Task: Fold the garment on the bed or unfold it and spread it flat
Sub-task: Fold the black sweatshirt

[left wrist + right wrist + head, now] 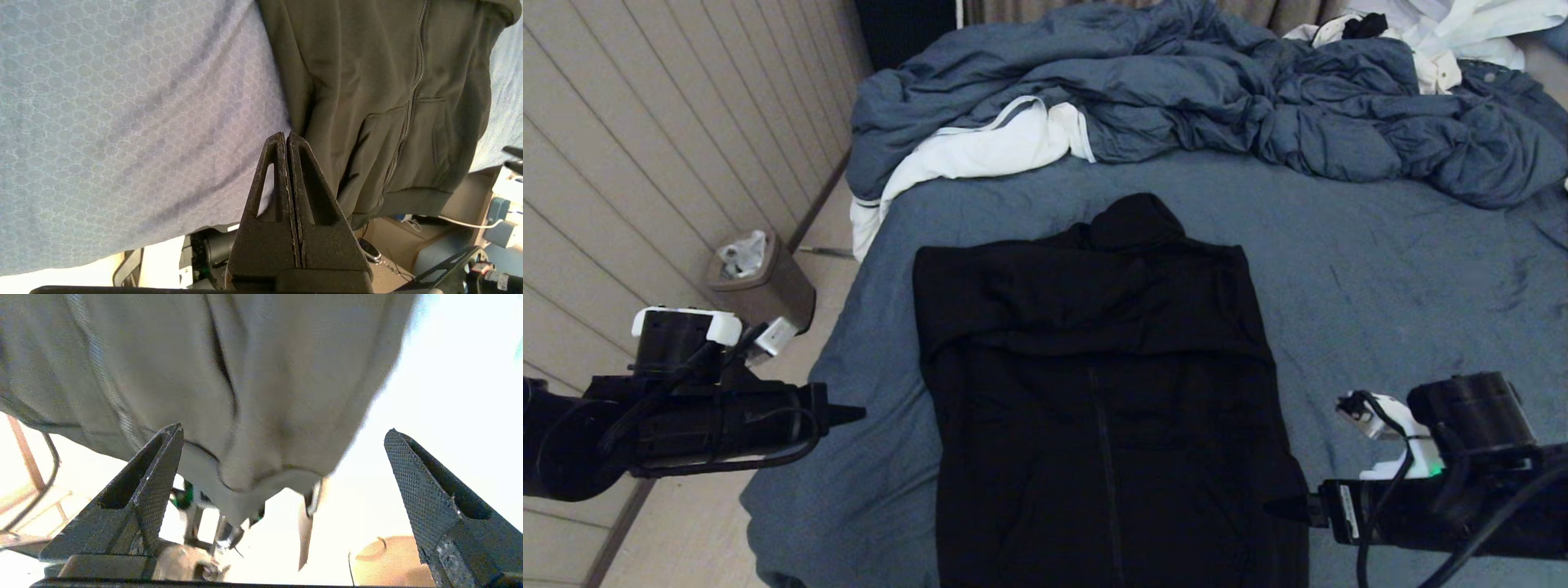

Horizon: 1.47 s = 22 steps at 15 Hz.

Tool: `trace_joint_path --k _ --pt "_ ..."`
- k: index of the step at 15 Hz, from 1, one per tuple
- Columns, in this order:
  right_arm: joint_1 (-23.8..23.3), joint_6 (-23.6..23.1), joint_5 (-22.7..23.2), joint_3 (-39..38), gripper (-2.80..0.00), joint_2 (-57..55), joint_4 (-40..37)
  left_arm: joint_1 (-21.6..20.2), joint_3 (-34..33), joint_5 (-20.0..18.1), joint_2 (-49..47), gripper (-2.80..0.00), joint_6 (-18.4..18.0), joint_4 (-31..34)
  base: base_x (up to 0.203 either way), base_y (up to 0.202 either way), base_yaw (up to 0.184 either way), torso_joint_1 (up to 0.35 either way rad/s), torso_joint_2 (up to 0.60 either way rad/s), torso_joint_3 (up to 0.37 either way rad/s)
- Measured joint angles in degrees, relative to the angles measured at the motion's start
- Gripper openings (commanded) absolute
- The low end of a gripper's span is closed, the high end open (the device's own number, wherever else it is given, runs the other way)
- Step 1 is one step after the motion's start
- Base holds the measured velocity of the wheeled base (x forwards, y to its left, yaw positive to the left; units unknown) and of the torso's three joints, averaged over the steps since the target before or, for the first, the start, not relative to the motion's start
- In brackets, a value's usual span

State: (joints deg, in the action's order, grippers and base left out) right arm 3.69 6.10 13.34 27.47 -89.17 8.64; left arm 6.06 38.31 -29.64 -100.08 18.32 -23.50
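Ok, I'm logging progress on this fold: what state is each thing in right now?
black hoodie: flat on bed, sleeves folded in, zipped
left claw: shut, empty, beside hoodie
right claw: open, empty, by hoodie's hem
duvet: crumpled at far end

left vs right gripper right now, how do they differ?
The left gripper has its fingers pressed shut; the right gripper has its fingers spread wide. The left gripper hovers beside the garment's left edge, over the bed; the right gripper sits at the garment's right edge near the hem. Both hold nothing.
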Motion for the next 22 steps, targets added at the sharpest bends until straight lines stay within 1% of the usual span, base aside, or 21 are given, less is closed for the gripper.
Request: trace_joint_path --k 6,8,9,11,14,18,20,22 --pt "-0.86 -2.46 -0.07 -2.34 0.00 0.27 0.05 0.00 -0.75 -0.01 0.22 -2.80 -0.05 0.02 0.000 0.000 0.000 0.000 0.00 0.000" --pt "-1.46 -4.77 -0.02 -4.94 0.00 -0.07 0.31 0.00 -0.85 0.01 0.22 -2.80 -0.02 0.02 0.000 0.000 0.000 0.000 0.00 0.000" --pt "-1.55 -5.94 0.06 -6.01 0.00 -0.54 1.14 0.00 -0.86 -0.01 0.22 -2.80 -0.07 0.00 0.000 0.000 0.000 0.000 0.00 0.000" --pt "-1.66 -6.46 0.17 -7.54 0.00 -1.99 3.29 0.00 -0.86 -0.01 0.22 -2.80 -0.07 0.02 0.000 0.000 0.000 0.000 0.00 0.000" --pt "-1.49 -7.67 0.19 -9.55 0.00 -5.50 8.78 0.00 -0.86 -0.01 0.17 -2.80 -0.07 0.00 0.000 0.000 0.000 0.000 0.00 0.000" --pt "-0.86 -7.91 0.27 -12.00 0.00 -12.04 15.92 0.00 -0.85 -0.34 0.17 -2.80 -0.19 0.03 0.000 0.000 0.000 0.000 0.00 0.000" --pt "0.07 -7.89 0.20 -14.08 0.00 -15.93 22.61 0.00 -0.85 -2.02 0.23 -2.80 -0.14 0.00 0.000 0.000 0.000 0.000 0.00 0.000" --pt "1.01 -7.58 0.17 -17.03 0.00 -19.36 31.47 0.00 -0.85 -2.23 0.30 -2.80 -0.09 0.00 0.000 0.000 0.000 0.000 0.00 0.000"
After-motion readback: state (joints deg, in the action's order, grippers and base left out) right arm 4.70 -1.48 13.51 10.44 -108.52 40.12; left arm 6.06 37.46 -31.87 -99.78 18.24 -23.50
